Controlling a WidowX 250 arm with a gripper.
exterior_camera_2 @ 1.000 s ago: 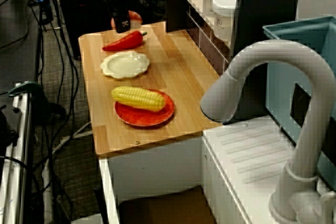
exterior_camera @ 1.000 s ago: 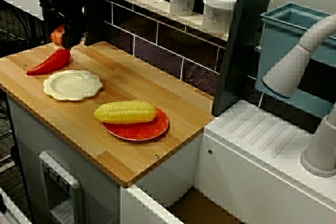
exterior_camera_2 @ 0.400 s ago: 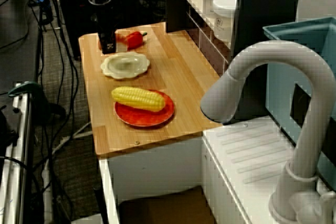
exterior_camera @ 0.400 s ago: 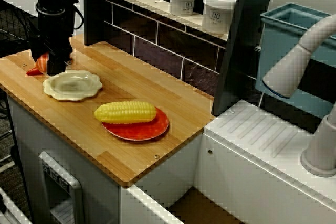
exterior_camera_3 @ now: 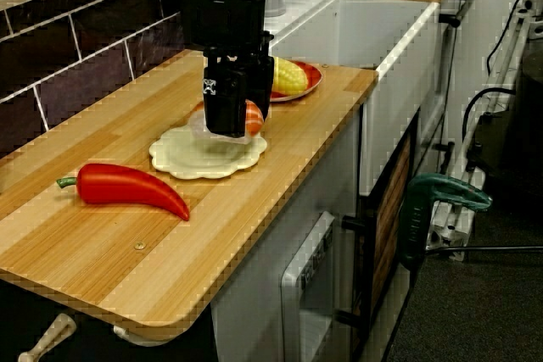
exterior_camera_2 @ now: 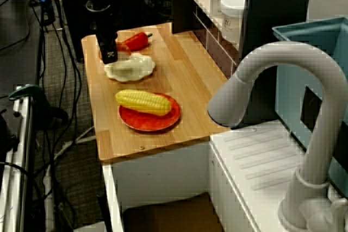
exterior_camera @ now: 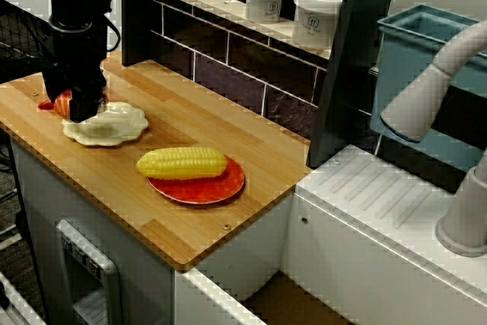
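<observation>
Seen facing the tiled wall, my end effector (exterior_camera: 76, 104), clamped on a small orange object (exterior_camera: 62, 102), now stands at the cream plate (exterior_camera: 122, 123)'s left rim. A second ago it was beyond the red pepper (exterior_camera: 46, 104).

Past the faucet, the end effector (exterior_camera_2: 109, 55) sits lower than before, and the red pepper (exterior_camera_2: 136, 41) lies just behind the cream plate.

From the bench (exterior_camera_3: 102, 243)'s far end, the small orange object (exterior_camera_3: 254, 116) hangs over the cream plate (exterior_camera_3: 195, 163), with the corn cob (exterior_camera_3: 288, 76) beyond it.
</observation>
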